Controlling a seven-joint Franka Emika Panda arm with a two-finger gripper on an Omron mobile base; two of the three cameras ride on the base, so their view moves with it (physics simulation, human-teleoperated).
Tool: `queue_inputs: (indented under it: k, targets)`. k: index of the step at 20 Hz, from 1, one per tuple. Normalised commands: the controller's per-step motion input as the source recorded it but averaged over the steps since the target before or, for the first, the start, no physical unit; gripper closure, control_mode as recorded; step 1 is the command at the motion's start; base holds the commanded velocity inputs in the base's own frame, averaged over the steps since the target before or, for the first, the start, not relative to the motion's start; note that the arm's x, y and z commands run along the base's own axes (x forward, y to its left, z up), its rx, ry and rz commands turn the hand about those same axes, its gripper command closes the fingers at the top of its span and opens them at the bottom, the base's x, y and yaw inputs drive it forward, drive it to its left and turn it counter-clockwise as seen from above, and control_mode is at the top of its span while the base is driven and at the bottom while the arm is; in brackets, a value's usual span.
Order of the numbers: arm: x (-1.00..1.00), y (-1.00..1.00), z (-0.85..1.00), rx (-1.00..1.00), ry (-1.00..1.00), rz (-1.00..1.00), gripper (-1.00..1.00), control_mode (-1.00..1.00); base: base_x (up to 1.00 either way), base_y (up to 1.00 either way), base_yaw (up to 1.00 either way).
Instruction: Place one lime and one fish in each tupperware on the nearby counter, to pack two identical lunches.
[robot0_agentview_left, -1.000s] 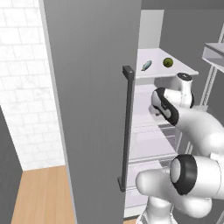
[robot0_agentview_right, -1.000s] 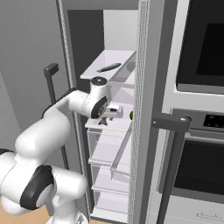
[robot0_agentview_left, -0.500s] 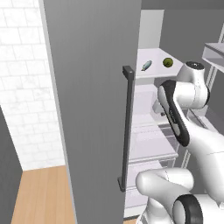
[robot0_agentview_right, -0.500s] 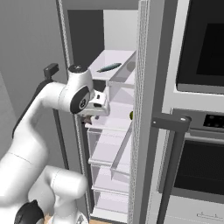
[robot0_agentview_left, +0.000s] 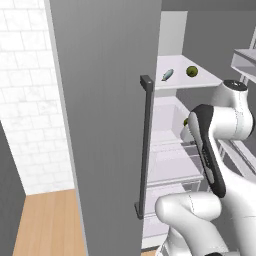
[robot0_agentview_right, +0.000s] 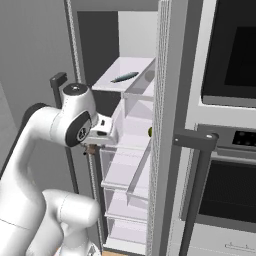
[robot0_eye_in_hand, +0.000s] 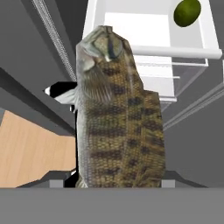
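A dark brown-olive fish hangs between my fingers, its head pointing away from the hand. My gripper is shut on it, just outside the open fridge at about the height of the second shelf. On the top fridge shelf lie a pale grey fish and a lime. That same grey fish appears in the right base view. Another lime rests on a lower white shelf, and my arm partly hides it. The tupperware and the counter are out of view.
The grey fridge door with its dark handle stands open to the left of the arm. Clear drawers fill the lower fridge. Beside the fridge stands a wall oven. A wood floor lies below a white tiled wall.
The arm has swung and folded back, drawing the hand with the brown fish out of the fridge shelves toward the door side. The shelf items have not moved.
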Motion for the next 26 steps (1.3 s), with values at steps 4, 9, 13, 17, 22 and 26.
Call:
queue_inputs:
  k: [4,9,13,17,22,26]
  targets:
    - [-0.12,0.0,0.0,0.0,0.0,0.0,1.0,1.0,-0.1,0.0,0.0]
    - [0.0,0.0,0.0,0.0,0.0,0.0,1.0,1.0,-0.83,0.42,-0.04]
    - [0.0,0.0,0.0,0.0,0.0,0.0,1.0,1.0,-0.86,0.82,-0.27]
    - [0.0,0.0,0.0,0.0,0.0,0.0,1.0,1.0,-0.63,0.42,-0.63]
    - [0.0,0.0,0.0,0.0,0.0,0.0,1.0,1.0,-0.09,0.04,-0.93]
    - [0.0,0.0,0.0,0.0,0.0,0.0,1.0,1.0,-0.06,-0.05,-0.87]
